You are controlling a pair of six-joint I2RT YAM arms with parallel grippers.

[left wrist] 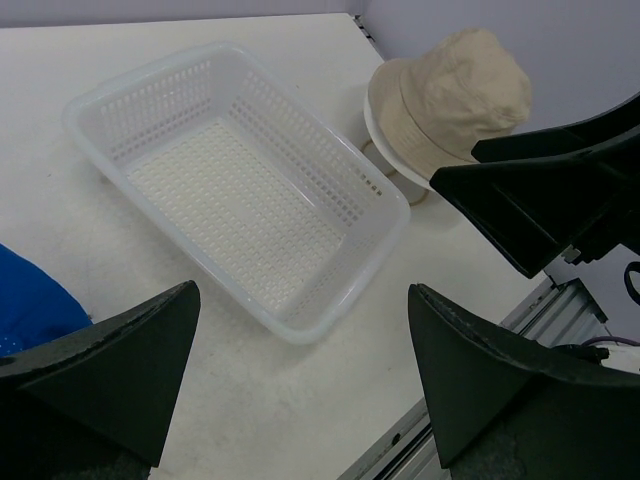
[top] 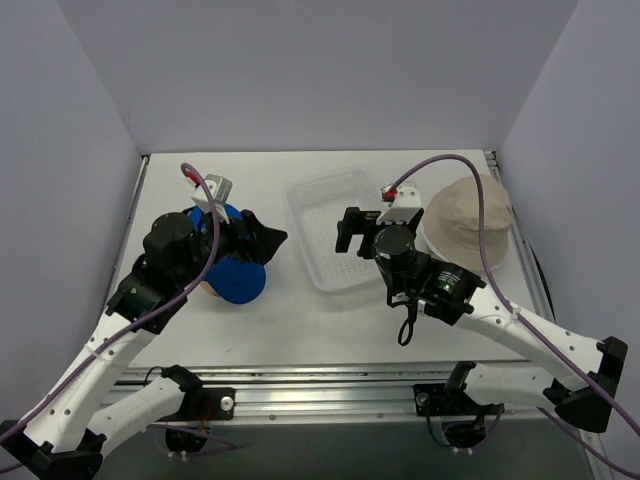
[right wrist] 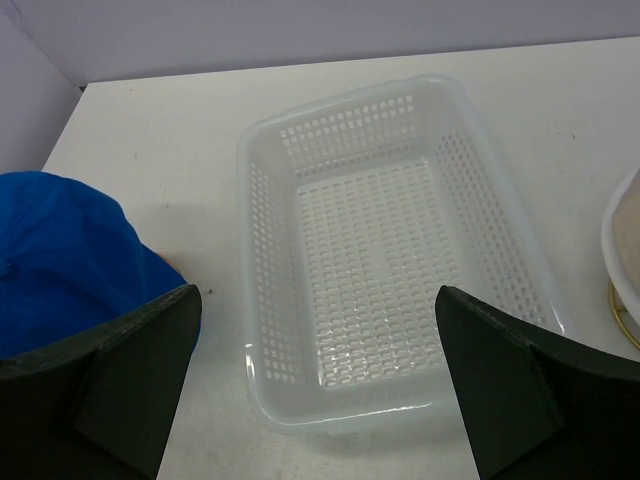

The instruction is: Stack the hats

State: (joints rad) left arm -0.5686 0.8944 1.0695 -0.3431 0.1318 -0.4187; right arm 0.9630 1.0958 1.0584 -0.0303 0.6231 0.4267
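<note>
A bright blue cap (top: pixel 240 279) lies at the left of the table, partly under my left arm; it also shows in the left wrist view (left wrist: pixel 30 310) and the right wrist view (right wrist: pixel 70 255). A beige bucket hat (top: pixel 467 220) sits at the right on a whitish rim (left wrist: pixel 384 140), which also shows in the right wrist view (right wrist: pixel 622 250). My left gripper (top: pixel 265 238) is open and empty, just right of the blue cap; its jaws (left wrist: pixel 300 300) stand wide apart. My right gripper (top: pixel 352 232) is open and empty above the basket, its jaws (right wrist: pixel 315 290) wide apart. The pink cap is out of view.
A clear plastic lattice basket (top: pixel 312 190) stands in the middle between the two hats, also in the left wrist view (left wrist: pixel 330 165) and the right wrist view (right wrist: pixel 262 170). Something tan (top: pixel 208 288) peeks out under the blue cap. Purple walls enclose three sides.
</note>
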